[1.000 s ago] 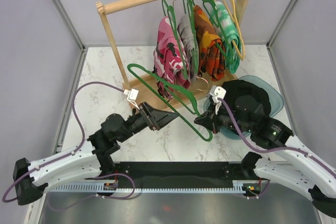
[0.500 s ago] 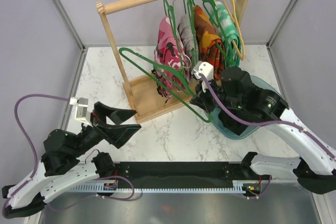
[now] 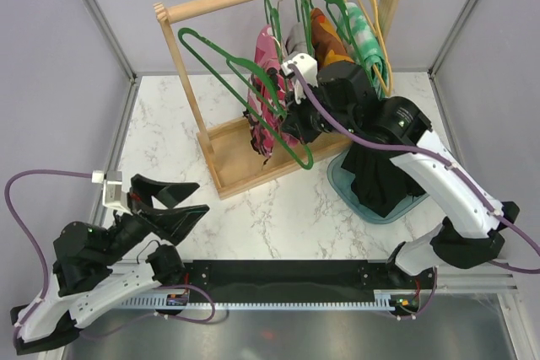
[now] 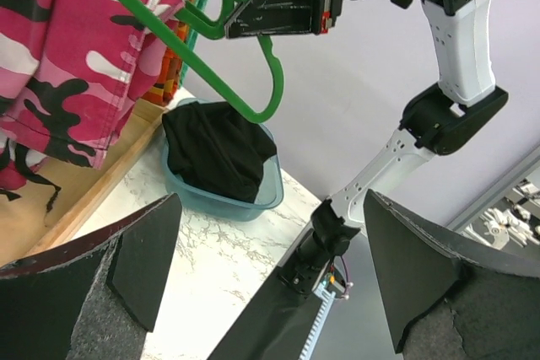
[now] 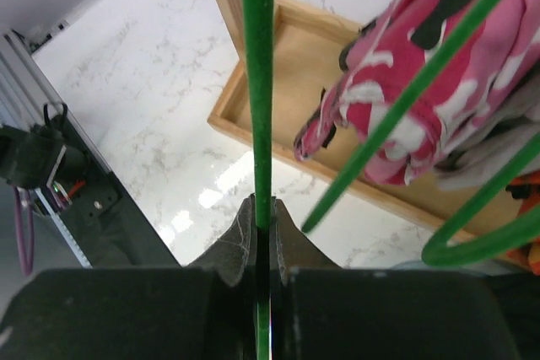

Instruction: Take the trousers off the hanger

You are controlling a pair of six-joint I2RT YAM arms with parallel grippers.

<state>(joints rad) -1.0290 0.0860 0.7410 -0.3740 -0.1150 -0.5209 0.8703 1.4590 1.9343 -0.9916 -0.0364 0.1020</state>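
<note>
The right claw (image 5: 263, 212) pinches a green hanger (image 5: 257, 82) just beside the hanging pink camouflage trousers (image 4: 59, 65); black trousers (image 4: 215, 149) fill the teal basin (image 4: 253, 208). The left claw (image 3: 201, 197) stands spread.

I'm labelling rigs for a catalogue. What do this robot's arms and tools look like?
Both arms match: the left arm and right arm have white shells on the long links and black joints. A purple cable loops along each to a small white block at the wrist. The left tool has two black, wedge-shaped fingers; the right tool is black too.
</note>
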